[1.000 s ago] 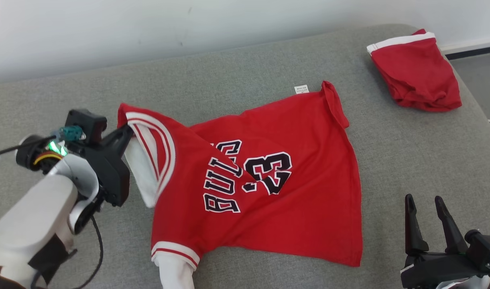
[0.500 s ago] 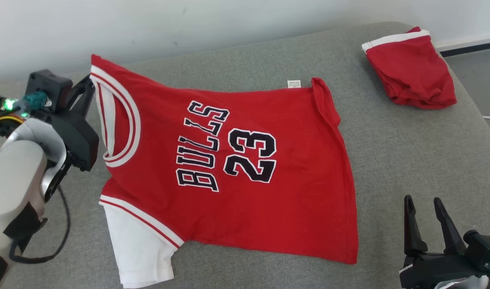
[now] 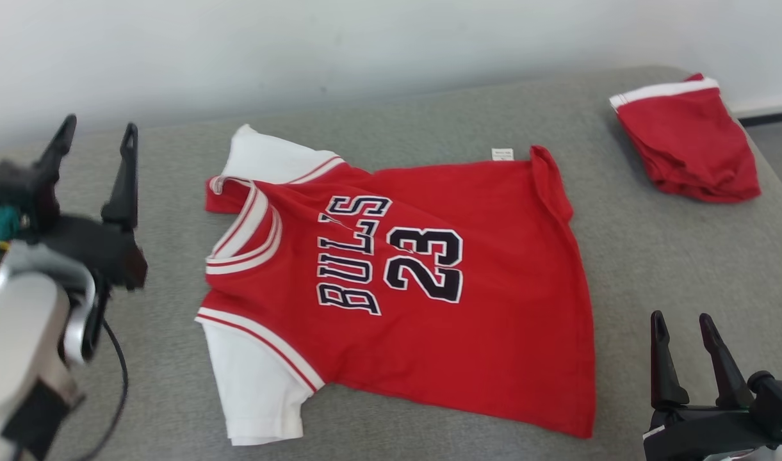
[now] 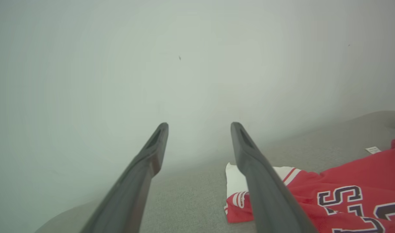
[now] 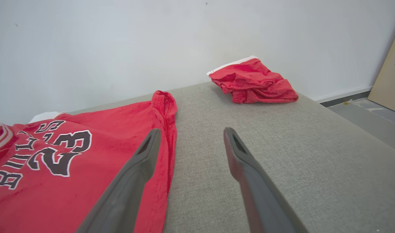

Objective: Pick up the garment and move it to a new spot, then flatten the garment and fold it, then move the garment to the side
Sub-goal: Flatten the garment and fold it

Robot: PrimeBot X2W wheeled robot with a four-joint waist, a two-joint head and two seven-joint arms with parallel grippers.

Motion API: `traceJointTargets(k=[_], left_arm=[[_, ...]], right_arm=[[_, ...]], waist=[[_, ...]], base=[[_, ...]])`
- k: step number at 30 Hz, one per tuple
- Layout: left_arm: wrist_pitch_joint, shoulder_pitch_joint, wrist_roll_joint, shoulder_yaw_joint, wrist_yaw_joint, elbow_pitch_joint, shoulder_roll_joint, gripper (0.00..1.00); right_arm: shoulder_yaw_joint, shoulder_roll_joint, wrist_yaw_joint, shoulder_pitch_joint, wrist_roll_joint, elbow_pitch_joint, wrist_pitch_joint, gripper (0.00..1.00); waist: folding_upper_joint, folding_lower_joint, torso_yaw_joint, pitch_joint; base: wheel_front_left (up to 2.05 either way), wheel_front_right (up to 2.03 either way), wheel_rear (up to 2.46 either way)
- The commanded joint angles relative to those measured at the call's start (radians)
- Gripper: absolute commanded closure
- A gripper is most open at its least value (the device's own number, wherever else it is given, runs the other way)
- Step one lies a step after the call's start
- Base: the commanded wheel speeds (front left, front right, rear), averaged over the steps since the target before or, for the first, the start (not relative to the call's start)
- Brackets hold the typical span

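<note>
Jersey (image 3: 467, 358) flat on grey cushion (image 3: 659, 256), red shorts (image 3: 692, 147) well apart.

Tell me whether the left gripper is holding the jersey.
No, the left gripper stands open beside the jersey, apart from the cloth, its jaws empty.

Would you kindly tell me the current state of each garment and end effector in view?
jersey: spread on the grey surface, print up, unfolded, far hem corner curled over, not gripped.
shorts: loosely bunched at the far right corner, untouched.
left end effector: open, empty, beside the jersey's collar end, apart from it.
right end effector: open, empty, by the jersey's hem end, clear of it.
</note>
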Motion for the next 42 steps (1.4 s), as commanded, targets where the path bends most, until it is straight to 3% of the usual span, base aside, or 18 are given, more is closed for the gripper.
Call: traceJointTargets(k=[1, 10, 22, 31, 37, 42], left_arm=[[-0.002, 0.060, 0.015, 0.015, 0.009, -0.024, -0.003, 0.00], [-0.003, 0.428, 0.152, 0.231, 0.080, -0.327, -0.071, 0.00], [-0.003, 0.764, 0.245, 0.400, 0.091, -0.505, -0.203, 0.00], [-0.003, 0.890, 0.296, 0.467, 0.060, -0.553, -0.279, 0.00], [-0.003, 0.913, 0.333, 0.488, -0.014, -0.536, -0.309, 0.00], [-0.003, 0.913, 0.358, 0.507, -0.052, -0.507, -0.340, 0.00]], right_arm=[[0.000, -0.006, 0.001, 0.011, -0.006, -0.007, 0.000, 0.00], [0.023, -0.019, 0.001, 0.034, -0.029, -0.066, 0.000, 0.00], [0.034, -0.015, 0.001, 0.090, -0.036, -0.073, 0.000, 0.00], [0.024, 0.001, 0.001, 0.131, -0.035, -0.078, 0.000, 0.00], [0.032, 0.008, 0.001, 0.144, -0.036, -0.075, 0.000, 0.00], [0.040, 0.010, 0.001, 0.145, -0.037, -0.068, 0.000, 0.00]], waist=[[0.0000, 0.0000, 0.040, -0.034], [0.0000, 0.0000, 0.111, -0.089], [0.0000, 0.0000, 0.147, -0.147], [0.0000, 0.0000, 0.160, -0.159], [0.0000, 0.0000, 0.162, -0.159], [0.0000, 0.0000, 0.159, -0.157]], base=[[0.00, 0.00, 0.00], [0.00, 0.00, 0.00], [0.00, 0.00, 0.00], [0.00, 0.00, 0.00], [0.00, 0.00, 0.00], [0.00, 0.00, 0.00]])
